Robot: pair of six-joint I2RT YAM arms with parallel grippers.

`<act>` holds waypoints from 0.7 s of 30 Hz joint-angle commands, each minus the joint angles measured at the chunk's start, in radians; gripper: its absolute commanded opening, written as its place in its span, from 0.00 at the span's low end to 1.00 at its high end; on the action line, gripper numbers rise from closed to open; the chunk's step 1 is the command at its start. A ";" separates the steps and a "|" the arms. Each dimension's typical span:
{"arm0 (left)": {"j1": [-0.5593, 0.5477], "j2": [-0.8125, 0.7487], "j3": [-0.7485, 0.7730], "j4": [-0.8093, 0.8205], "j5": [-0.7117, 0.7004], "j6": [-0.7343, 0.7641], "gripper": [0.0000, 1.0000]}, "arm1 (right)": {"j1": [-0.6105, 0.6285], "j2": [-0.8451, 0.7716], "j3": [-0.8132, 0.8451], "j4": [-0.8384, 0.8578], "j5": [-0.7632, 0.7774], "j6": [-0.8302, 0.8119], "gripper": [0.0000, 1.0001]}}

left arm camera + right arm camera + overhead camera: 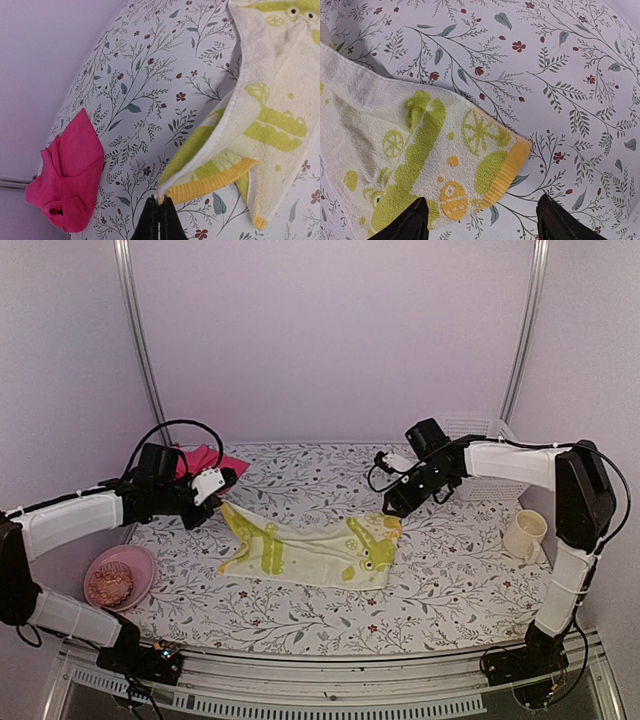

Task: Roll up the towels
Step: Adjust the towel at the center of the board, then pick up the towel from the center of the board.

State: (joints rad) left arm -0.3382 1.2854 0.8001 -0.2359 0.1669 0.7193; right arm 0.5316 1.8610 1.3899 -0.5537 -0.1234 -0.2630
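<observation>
On the table (460, 575), yellow-green towel (310, 555), long axis left-right.

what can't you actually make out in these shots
Pink towel: top view, mostly hidden behind the left arm.
Contents of the pink bowl: top view, too small to identify.
White basket: top view, the right arm crosses it; inside unseen.
Left tool: left wrist view, cut off by the bottom edge; only the tips pinching the yellow-green towel show.
</observation>
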 commanded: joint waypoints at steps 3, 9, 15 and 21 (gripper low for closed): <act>-0.010 -0.110 -0.070 0.060 0.012 0.135 0.00 | -0.084 0.032 0.043 0.049 -0.170 -0.060 0.77; -0.013 -0.133 -0.103 0.068 0.006 0.147 0.00 | -0.097 0.165 0.106 0.033 -0.139 0.094 0.74; -0.032 -0.146 -0.124 0.085 0.006 0.115 0.00 | -0.097 0.250 0.136 0.026 -0.174 0.198 0.68; -0.051 -0.165 -0.139 0.102 0.007 0.098 0.00 | -0.097 0.278 0.153 0.028 -0.159 0.257 0.64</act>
State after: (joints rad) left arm -0.3687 1.1446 0.6746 -0.1696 0.1696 0.8375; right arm 0.4316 2.1166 1.4994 -0.5320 -0.2726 -0.0677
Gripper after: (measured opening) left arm 0.008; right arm 0.655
